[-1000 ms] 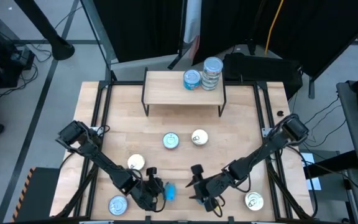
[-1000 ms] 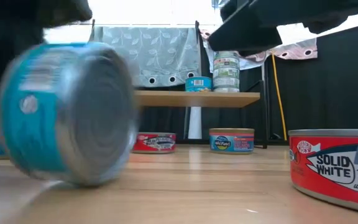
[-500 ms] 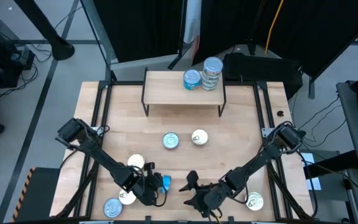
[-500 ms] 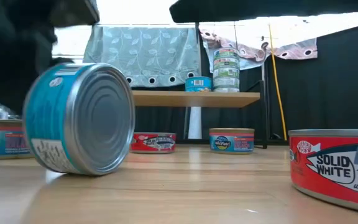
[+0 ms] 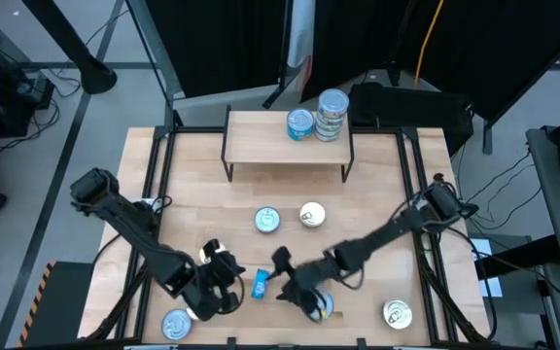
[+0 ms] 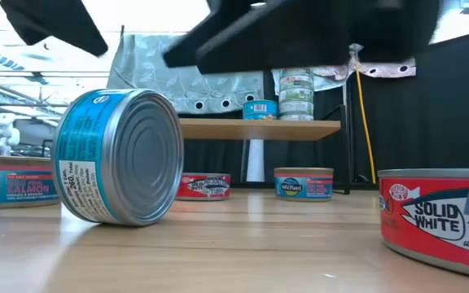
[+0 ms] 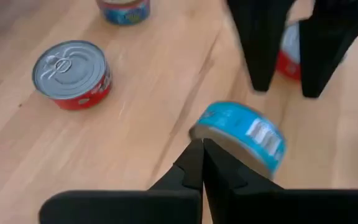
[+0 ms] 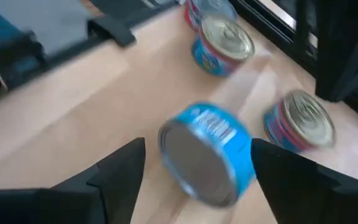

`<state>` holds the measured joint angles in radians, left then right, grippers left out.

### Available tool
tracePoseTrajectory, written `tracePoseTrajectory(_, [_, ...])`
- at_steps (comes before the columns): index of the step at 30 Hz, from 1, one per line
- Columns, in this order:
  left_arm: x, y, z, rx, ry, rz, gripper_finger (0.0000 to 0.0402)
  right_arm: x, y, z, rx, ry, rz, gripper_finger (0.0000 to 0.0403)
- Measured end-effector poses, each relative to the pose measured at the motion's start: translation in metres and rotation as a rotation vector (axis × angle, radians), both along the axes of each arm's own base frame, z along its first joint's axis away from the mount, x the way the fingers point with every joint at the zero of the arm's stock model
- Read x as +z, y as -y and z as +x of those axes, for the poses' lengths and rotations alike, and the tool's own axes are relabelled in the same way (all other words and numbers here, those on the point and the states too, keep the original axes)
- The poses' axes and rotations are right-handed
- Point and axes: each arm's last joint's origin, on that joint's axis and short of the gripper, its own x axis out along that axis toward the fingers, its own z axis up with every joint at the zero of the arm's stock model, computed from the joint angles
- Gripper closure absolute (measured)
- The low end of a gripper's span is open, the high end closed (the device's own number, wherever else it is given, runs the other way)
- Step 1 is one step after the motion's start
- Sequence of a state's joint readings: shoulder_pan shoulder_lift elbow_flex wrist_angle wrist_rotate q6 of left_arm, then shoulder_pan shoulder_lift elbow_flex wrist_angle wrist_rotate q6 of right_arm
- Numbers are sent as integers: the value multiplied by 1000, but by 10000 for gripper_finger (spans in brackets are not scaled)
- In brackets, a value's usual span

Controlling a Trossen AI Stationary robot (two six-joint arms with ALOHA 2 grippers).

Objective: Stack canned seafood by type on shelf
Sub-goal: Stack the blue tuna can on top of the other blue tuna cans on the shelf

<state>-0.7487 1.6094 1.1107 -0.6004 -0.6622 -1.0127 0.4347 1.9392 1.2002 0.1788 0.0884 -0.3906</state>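
The left gripper (image 5: pixel 224 282) is sitting pinched shut and empty at about nine o'clock of a blue tin (image 5: pixel 260 284) that is lying on its side on the table (image 5: pixel 377 194). At its three o'clock the right gripper (image 5: pixel 285 277) is spreading wide, holding nothing. At twelve o'clock, the shelf (image 5: pixel 261 141) is carrying stacked tins (image 5: pixel 331 115).
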Motion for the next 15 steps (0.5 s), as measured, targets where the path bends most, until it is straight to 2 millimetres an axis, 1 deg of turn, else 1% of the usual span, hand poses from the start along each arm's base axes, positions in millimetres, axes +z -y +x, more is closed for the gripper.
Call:
tracePoseTrajectory(6, [-3,8,-20,102,17,-6,396,20,28,22,162,-13,16,81])
tracePoseTrajectory(8, [-4,7,-25,132,16,11,396,23,37,30,220,-23,64,76])
tracePoseTrajectory(9, [-4,7,-26,145,21,10,396,23,42,34,241,-35,87,74])
tracePoseTrajectory(11, [-5,6,-28,160,17,20,396,15,51,39,271,-78,104,74])
tracePoseTrajectory(13, [-5,6,-28,160,16,23,396,6,57,45,285,-92,82,74])
tracePoseTrajectory(15, [-5,5,-27,163,15,24,396,1,60,50,299,-91,68,74])
